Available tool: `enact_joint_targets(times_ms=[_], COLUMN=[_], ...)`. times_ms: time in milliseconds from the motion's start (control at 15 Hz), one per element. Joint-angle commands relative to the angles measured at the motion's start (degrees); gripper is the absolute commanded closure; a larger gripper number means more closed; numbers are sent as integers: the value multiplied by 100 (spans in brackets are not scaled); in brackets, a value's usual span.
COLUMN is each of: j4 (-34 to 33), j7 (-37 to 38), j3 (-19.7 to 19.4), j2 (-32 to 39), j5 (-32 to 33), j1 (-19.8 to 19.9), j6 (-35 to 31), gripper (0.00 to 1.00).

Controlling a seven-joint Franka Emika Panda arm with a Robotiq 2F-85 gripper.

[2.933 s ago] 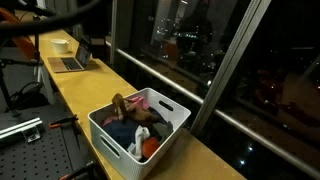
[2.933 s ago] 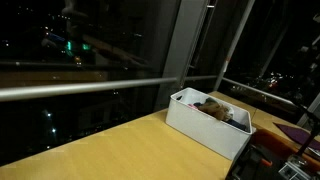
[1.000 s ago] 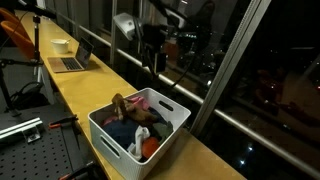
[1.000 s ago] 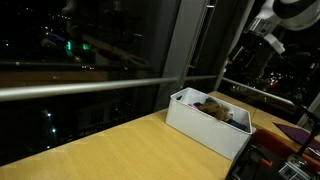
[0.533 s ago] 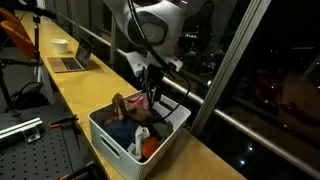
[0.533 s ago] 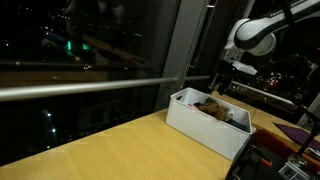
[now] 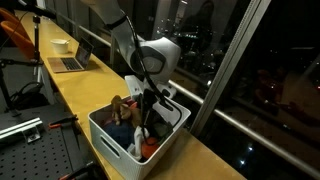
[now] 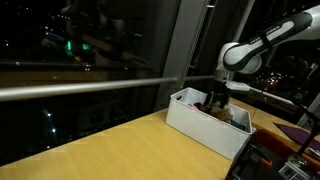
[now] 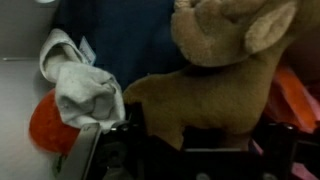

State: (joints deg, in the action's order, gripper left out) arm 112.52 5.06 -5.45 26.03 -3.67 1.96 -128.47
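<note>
Over at the left end of the long wooden worktop (image 7: 85, 95), an open laptop (image 7: 68, 63) sits with a pale cup (image 7: 61, 45) just behind it, both well apart from the action. Further along the worktop stands a white plastic bin (image 7: 108, 135) with handle slots, close to the dark window. The bin shows in both exterior views (image 8: 200, 130), heaped with soft things.

The robot arm bends down over the bin, and its gripper (image 7: 148, 112) is sunk among the contents, below the rim in an exterior view (image 8: 217, 100). A brown plush toy (image 7: 120, 103) pokes up just beside it.

From the wrist camera, an orange ball (image 9: 48, 122) lies low at the left, half tucked under a crumpled white sock (image 9: 85, 85). Dark blue cloth (image 9: 120, 30) fills the space behind them. In the middle and to the right, the brown plush toy (image 9: 220, 70) takes up most of the view, resting on the other items in the bin. An orange-red piece of fabric (image 9: 300, 95) shows at its right edge.

The gripper (image 9: 200, 148) is spread wide, its dark fingers (image 9: 128, 150) standing on either side of the plush toy's lower part. Whether the pads touch the plush I cannot tell.
</note>
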Motion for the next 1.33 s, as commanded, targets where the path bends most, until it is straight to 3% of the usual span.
enact_joint_targets(times_ms=[0,133,467,800,1067,1267], j4=[-102,-93,44,138,-73,-631], j7=[14,5,-129,-510,-663,-615], j3=[-33,-23,30,178,310,501], j2=[122,98,-234,-1089,-1870,-2028], j5=[122,108,-8,-180,-137,-73], j1=[127,168,255,284,145,-89], j6=[-9,-3,24,292,878,1495], gripper=[26,29,66,99,99,97])
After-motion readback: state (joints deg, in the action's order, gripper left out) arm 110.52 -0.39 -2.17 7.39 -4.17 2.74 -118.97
